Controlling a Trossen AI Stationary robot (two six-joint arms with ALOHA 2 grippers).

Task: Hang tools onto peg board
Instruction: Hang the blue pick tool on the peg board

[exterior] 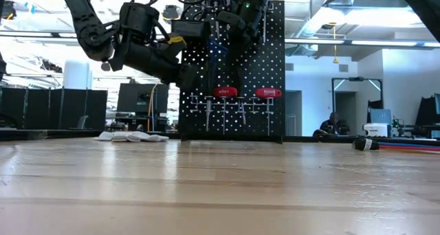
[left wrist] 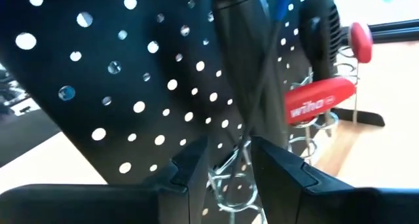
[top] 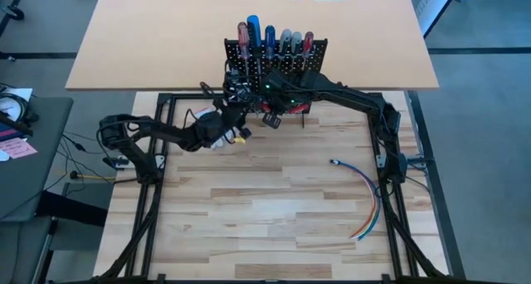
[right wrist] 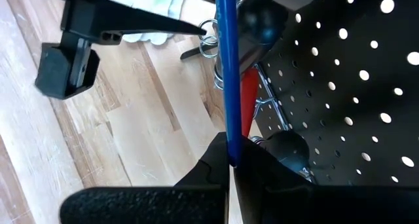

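Blue screwdriver [right wrist: 227,67] pinched by the right gripper [right wrist: 229,164] at the peg board [top: 278,61], far side of the table [top: 265,209].

Its thin blue shaft is clamped between closed fingers; it looks light, stiff and probably slippery, so a grip nearer the handle would likely turn less. Beside it the left gripper [left wrist: 226,165] stands a little open around a wire ring holder [left wrist: 229,185], holding nothing I can make out. Beyond, red-handled tools [exterior: 225,92] hang low on the board, and more handles [top: 274,36] line its top.

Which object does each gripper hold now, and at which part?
Right gripper pinches the blue shaft at its lower part. Left gripper is open, holding nothing.
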